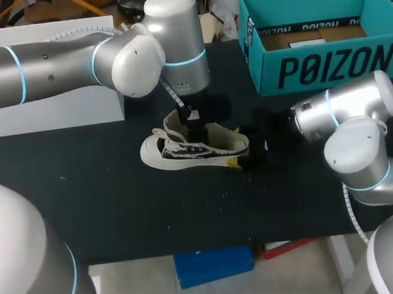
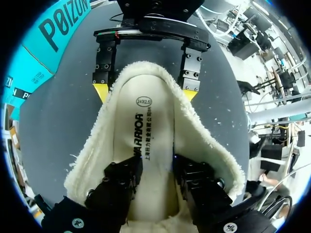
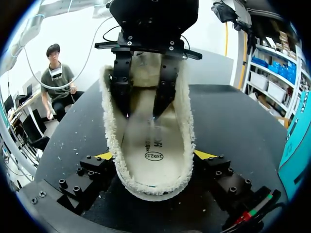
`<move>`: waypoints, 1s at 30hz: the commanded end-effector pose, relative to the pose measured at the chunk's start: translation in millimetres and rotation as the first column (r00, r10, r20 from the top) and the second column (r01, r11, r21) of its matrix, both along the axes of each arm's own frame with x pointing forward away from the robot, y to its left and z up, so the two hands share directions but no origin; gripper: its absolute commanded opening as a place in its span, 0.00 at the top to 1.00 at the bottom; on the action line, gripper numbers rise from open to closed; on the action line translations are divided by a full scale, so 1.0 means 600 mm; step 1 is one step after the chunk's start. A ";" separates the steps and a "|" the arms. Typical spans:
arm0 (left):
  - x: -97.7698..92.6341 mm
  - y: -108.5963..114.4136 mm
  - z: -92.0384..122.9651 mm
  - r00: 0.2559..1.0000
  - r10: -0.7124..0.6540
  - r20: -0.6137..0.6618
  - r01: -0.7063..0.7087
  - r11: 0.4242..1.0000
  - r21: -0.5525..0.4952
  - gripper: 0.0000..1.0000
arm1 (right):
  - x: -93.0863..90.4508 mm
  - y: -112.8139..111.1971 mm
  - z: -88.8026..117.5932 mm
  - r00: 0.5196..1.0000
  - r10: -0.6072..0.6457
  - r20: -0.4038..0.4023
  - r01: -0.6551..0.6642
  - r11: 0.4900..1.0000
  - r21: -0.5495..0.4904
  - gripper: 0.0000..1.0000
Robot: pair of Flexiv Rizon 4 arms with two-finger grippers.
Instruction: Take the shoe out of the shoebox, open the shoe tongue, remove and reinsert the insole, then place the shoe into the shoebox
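While the teal shoebox [image 1: 327, 67] stands open and upright at the far right of the desk [image 1: 119, 209], the shoe [image 1: 193, 147] sits outside it, sole down near the middle of the black surface, well apart from the box. It is a low white sneaker with dark trim along its side and a pale rubber toe. Its mouth is spread wide and edged with shaggy cream fleece lining [image 2: 214, 155]. The insole [image 2: 143, 131] lies flat inside – cream, with a small oval stamp and a line of print at the heel end.

The left arm [image 1: 51, 63] comes across from the left, and its left claw [image 2: 156, 162] points straight down into the shoe's mouth, over the insole ahead of the stamp. Whether it is pinching the insole or only resting on it, I cannot tell. The right claw [image 3: 154, 155] is clenched on the shoe's heel – one yellow tip pressed into the fleece collar on each side, with the heel filling the gap between them.

A long white box [image 1: 56, 111] lies at the desk's far left, behind the left arm. Small pale specks [image 1: 223, 194] dot the desk near the shoe.
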State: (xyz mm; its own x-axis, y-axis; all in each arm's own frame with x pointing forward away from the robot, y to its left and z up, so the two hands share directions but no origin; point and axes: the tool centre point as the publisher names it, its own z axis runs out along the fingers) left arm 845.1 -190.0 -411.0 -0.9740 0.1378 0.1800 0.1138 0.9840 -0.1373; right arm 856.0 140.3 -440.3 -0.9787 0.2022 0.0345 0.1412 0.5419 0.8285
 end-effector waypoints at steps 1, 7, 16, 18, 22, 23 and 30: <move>-0.015 0.004 0.006 0.999 -0.002 0.050 0.001 1.000 0.023 0.60 | 0.002 0.001 -0.002 1.000 0.000 -0.001 0.000 1.000 0.000 1.00; -0.025 0.005 -0.012 0.995 0.008 0.102 -0.017 0.996 0.088 0.59 | 0.002 0.001 -0.002 1.000 0.000 -0.001 0.000 1.000 0.000 1.00; -0.022 0.017 -0.043 0.983 0.038 0.179 -0.069 0.984 0.166 0.47 | 0.002 0.001 -0.002 1.000 0.000 -0.001 0.000 1.000 0.000 1.00; -0.016 0.021 -0.044 0.978 0.048 0.205 -0.085 0.981 0.177 0.51 | 0.002 0.001 -0.002 1.000 0.000 -0.001 0.000 1.000 0.000 1.00; -0.005 0.030 -0.039 0.956 0.042 0.290 -0.107 0.971 0.212 0.53 | 0.002 0.001 -0.002 1.000 0.000 -0.001 0.000 1.000 0.000 1.00; -0.002 0.033 -0.039 0.954 0.033 0.299 -0.101 0.972 0.213 0.54 | 0.002 0.001 -0.002 1.000 0.000 -0.001 0.000 1.000 0.000 1.00; 0.008 0.031 -0.069 0.931 -0.009 0.364 -0.075 0.974 0.216 0.55 | 0.002 0.001 -0.002 1.000 0.000 -0.001 0.000 1.000 0.000 1.00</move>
State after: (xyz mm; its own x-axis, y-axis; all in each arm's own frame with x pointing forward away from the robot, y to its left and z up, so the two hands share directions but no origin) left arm 851.8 -174.3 -424.8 -0.9850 0.0992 -0.1414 0.0796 0.9872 0.1384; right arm 855.6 141.1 -441.1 -0.9789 0.2016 0.0342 0.1407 0.5423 0.8283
